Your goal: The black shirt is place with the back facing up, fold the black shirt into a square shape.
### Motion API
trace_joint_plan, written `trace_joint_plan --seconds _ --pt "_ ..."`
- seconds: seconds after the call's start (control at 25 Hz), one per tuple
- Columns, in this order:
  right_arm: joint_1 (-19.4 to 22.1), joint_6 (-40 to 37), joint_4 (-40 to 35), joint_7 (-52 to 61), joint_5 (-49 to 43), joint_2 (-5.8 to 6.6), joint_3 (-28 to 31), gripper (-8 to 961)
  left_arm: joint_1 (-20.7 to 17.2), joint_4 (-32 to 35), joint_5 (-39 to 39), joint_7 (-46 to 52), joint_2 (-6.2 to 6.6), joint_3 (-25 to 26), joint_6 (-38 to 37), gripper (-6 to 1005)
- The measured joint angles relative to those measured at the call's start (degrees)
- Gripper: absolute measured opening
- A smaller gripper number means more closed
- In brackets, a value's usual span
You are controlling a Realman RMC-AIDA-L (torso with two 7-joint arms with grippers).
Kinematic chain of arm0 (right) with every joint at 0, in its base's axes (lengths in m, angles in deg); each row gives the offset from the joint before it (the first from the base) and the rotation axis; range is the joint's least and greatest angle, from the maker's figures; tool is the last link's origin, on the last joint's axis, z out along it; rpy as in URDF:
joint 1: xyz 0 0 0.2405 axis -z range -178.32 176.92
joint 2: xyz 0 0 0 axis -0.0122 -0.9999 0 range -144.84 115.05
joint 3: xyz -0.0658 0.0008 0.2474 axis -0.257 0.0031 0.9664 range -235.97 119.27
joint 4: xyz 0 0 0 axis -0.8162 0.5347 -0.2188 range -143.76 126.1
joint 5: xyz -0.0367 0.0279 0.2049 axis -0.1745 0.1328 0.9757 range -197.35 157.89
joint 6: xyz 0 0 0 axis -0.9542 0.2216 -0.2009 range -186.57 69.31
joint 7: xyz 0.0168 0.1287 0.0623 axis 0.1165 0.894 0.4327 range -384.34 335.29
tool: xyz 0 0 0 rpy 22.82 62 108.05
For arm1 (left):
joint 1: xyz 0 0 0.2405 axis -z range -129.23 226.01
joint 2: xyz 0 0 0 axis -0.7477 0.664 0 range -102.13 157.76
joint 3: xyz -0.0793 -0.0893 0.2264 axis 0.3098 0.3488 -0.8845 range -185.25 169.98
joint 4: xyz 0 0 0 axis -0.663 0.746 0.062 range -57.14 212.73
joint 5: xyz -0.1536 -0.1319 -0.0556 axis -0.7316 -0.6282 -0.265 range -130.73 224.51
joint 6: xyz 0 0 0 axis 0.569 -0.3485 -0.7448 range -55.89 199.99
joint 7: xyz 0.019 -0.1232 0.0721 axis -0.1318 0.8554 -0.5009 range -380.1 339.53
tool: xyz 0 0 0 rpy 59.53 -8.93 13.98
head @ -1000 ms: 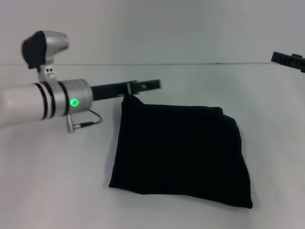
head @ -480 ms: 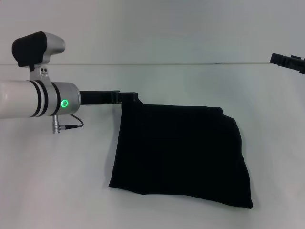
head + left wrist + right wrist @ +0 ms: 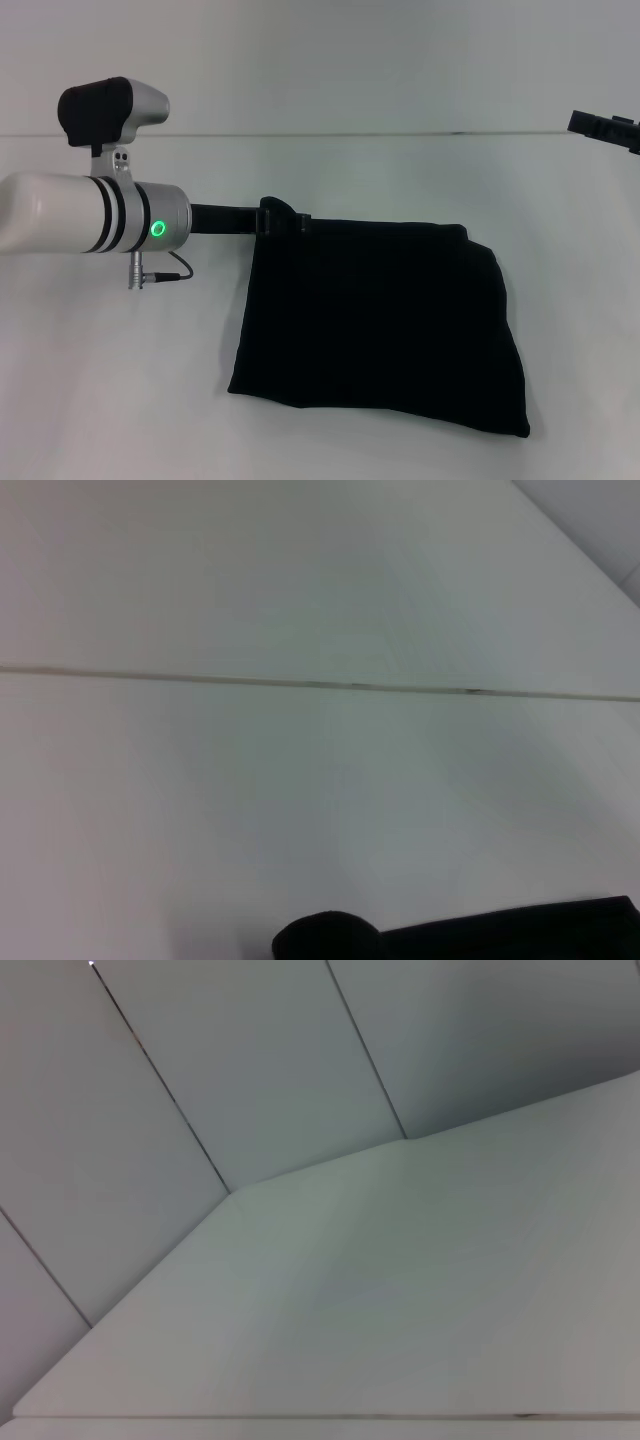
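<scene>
The black shirt (image 3: 380, 325) lies folded into a rough square in the middle of the white table, with no lettering showing. My left gripper (image 3: 288, 218) reaches in from the left and sits low at the shirt's far left corner, where its black tip merges with the cloth. In the left wrist view a strip of the black shirt (image 3: 520, 930) shows along one edge. My right gripper (image 3: 605, 128) is parked high at the far right, well away from the shirt.
The white table (image 3: 120, 380) runs to a far edge against a pale wall (image 3: 350, 60). The right wrist view shows only the table (image 3: 420, 1300) and wall panels.
My left arm drew back to the left, then came right again and lower, so the gripper now rests at the shirt's far left corner. The shirt has kept its shape.
</scene>
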Motion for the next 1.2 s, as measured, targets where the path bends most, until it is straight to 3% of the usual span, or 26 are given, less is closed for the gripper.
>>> trace_joint_plan --seconds 0.24,0.68,1.2 --pt "-0.01 0.07 0.0 0.0 -0.01 -0.01 0.19 930 0.33 -0.01 -0.02 -0.09 -0.06 -0.54 0.05 825" --pt "-0.03 0.07 0.0 -0.24 0.0 -0.06 0.2 930 -0.02 0.72 -0.46 -0.27 -0.86 -2.43 0.05 623" --pt "0.02 0.07 0.0 -0.55 -0.01 -0.34 0.13 930 0.05 0.58 -0.81 0.11 -0.86 -2.05 0.21 86"
